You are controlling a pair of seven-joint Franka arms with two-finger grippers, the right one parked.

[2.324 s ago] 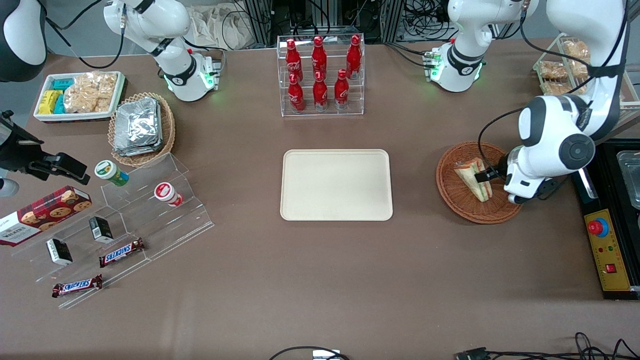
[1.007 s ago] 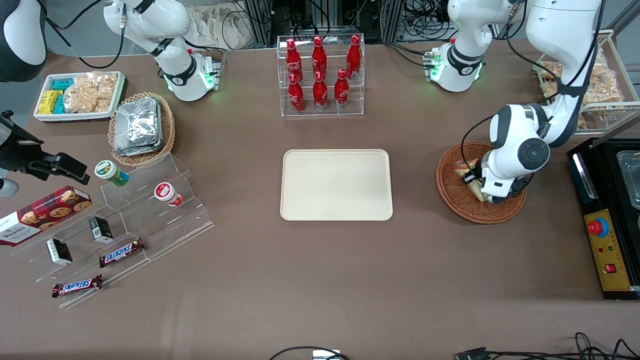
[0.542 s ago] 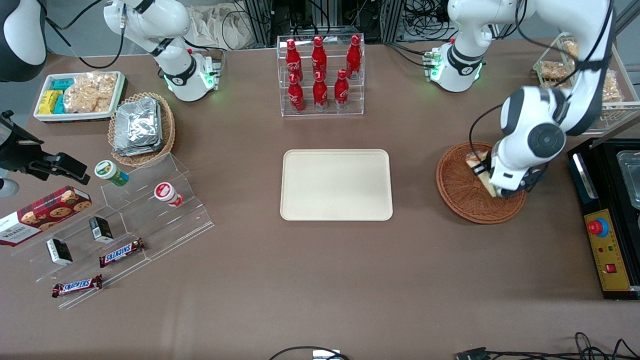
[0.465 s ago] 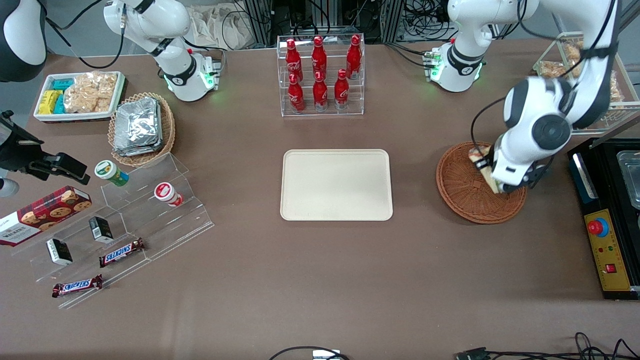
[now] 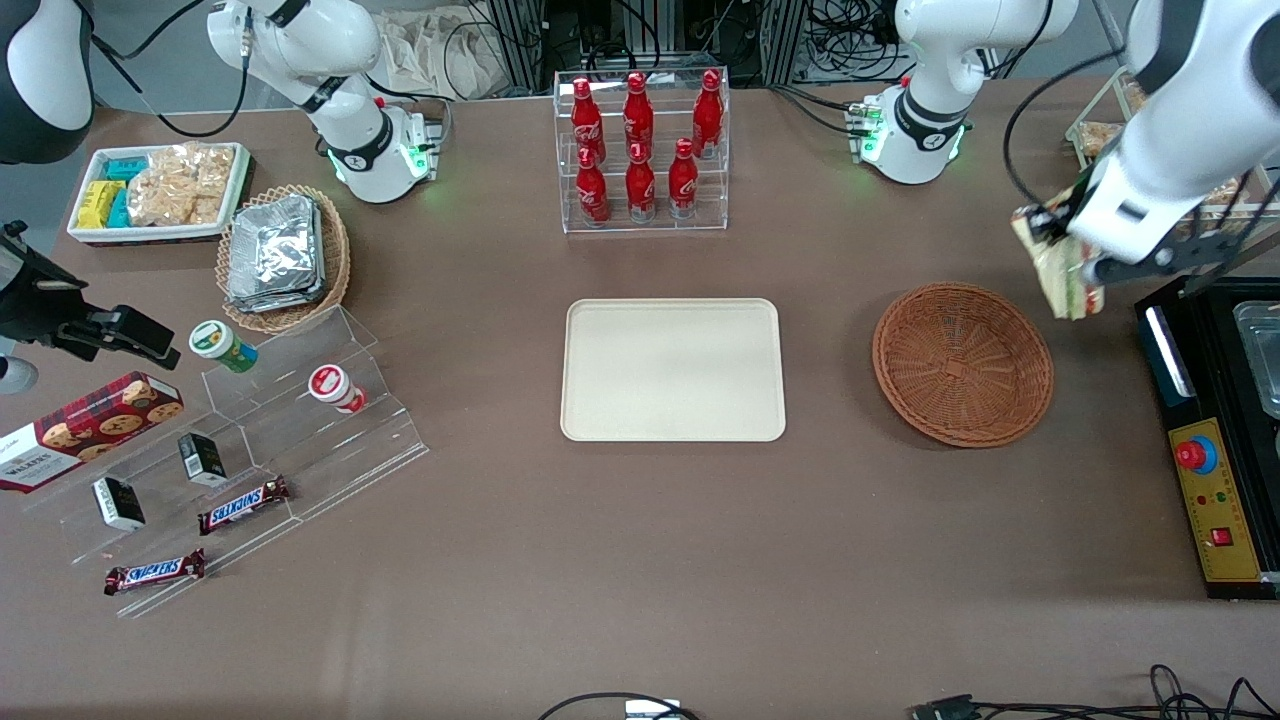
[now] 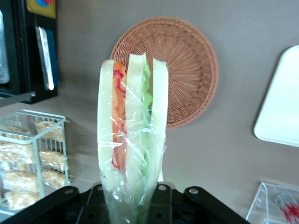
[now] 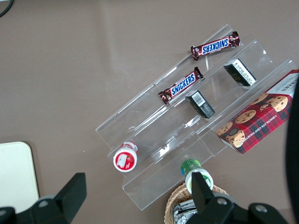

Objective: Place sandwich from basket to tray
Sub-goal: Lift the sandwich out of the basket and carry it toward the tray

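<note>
One raised end effector (image 5: 1062,262) grips the sandwich (image 5: 1058,270) in the air, above the table beside the basket (image 5: 962,362).

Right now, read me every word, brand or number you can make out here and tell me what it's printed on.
"SNICKERS": candy bar.
"SNICKERS": second candy bar.
"WALKERS": cookie box; its smaller print is unreadable.
Red bottles: white script too small to read.
Sandwich, held by the gripper above the table: no text.
</note>
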